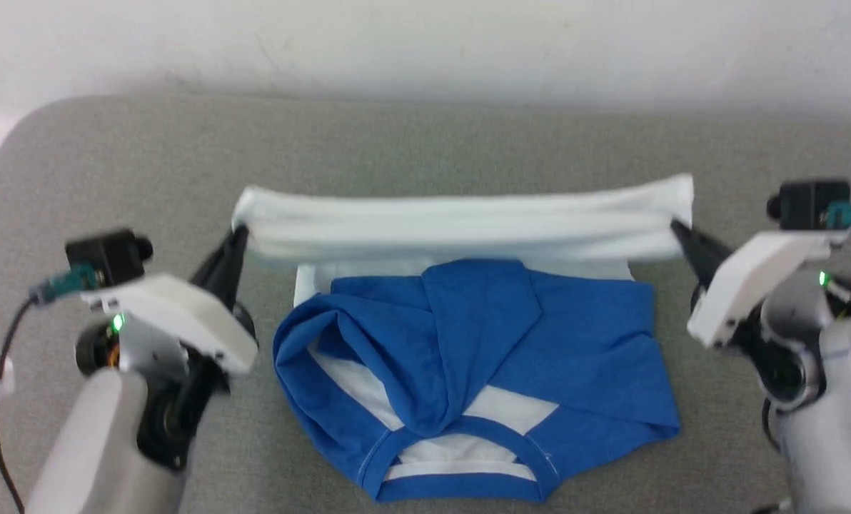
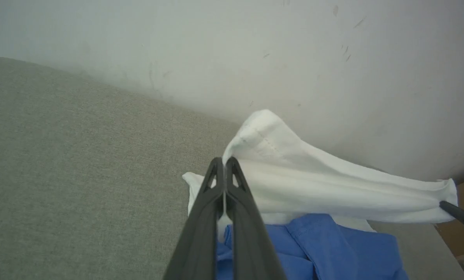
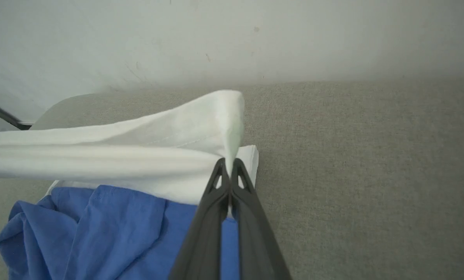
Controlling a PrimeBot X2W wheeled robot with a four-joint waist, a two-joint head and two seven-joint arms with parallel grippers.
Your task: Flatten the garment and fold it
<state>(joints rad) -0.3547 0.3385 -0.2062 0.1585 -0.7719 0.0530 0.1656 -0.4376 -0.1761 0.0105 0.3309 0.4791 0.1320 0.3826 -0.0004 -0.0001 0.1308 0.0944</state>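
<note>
Our left gripper (image 1: 240,234) is clamped on the left end of the shirt's (image 1: 468,335) white hem (image 1: 468,225). In the left wrist view its 2 dark fingers (image 2: 204,217) press together, with a corner of white cloth pinched at their tips. Our right gripper (image 1: 677,228) is clamped the same way on the right end of that hem, and the right wrist view shows its 2 fingers meeting on a fold of white cloth. Both grippers point inward and away from us, 1 at each side of the head view.

Between them the hem stretches as a long, taut band held above the rest of the cloth, with creases running along its length. It sits nearly level, its right end a little higher in the head view. In the left wrist view the tip of the right gripper shows at the band's far end.

Nearer us than the band, the rest of the shirt lies on the grey cloth surface (image 1: 425,143), about midway across it. The 2 blue sleeves (image 1: 582,328) are folded over the white body and overlap, bunched and rumpled on the left. A strip of white body shows just under the band. The blue neckband (image 1: 454,488) lies at the near edge, with white showing inside its curve. A pale wall (image 1: 425,43) rises behind the surface's far edge.
</note>
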